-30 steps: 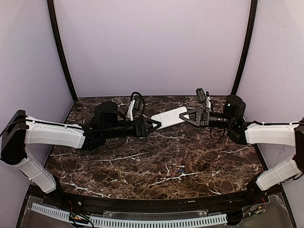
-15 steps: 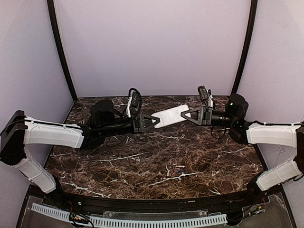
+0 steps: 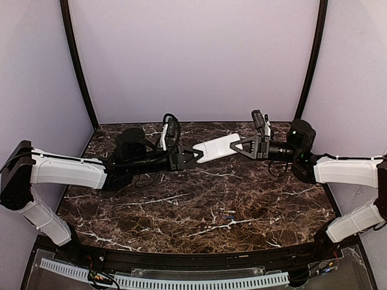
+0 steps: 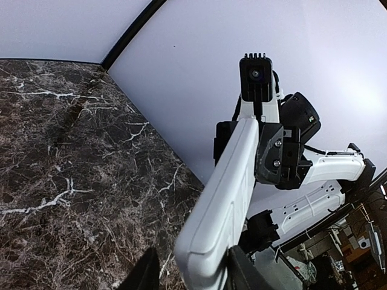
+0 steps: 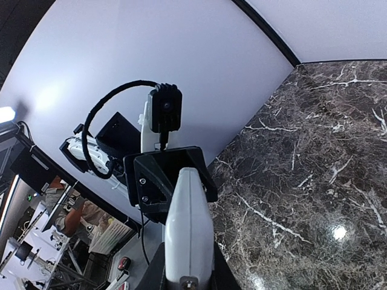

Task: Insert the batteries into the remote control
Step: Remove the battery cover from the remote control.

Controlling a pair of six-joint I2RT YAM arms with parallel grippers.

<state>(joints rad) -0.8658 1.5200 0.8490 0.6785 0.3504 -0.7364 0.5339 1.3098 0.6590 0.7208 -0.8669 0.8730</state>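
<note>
The white remote control (image 3: 219, 148) hangs in the air over the back of the marble table (image 3: 181, 205), stretched between both arms. My right gripper (image 3: 240, 147) is shut on its right end; in the right wrist view the remote control (image 5: 188, 229) sits edge-on between the two fingers of that gripper (image 5: 188, 273). My left gripper (image 3: 195, 154) stands around the left end. In the left wrist view one finger (image 4: 147, 275) is clear of the remote control (image 4: 224, 199) and the other finger rests beside it. Small dark batteries (image 3: 228, 214) lie on the table near the front.
Purple walls close the back and sides, with black curved posts (image 3: 78, 66) at the rear corners. A black rail (image 3: 193, 261) and a white ribbed strip (image 3: 181, 282) run along the near edge. A black cable (image 3: 172, 124) loops above the left wrist.
The left jaws closed toward the remote's end. Both grippers and the remote shifted slightly upward.
</note>
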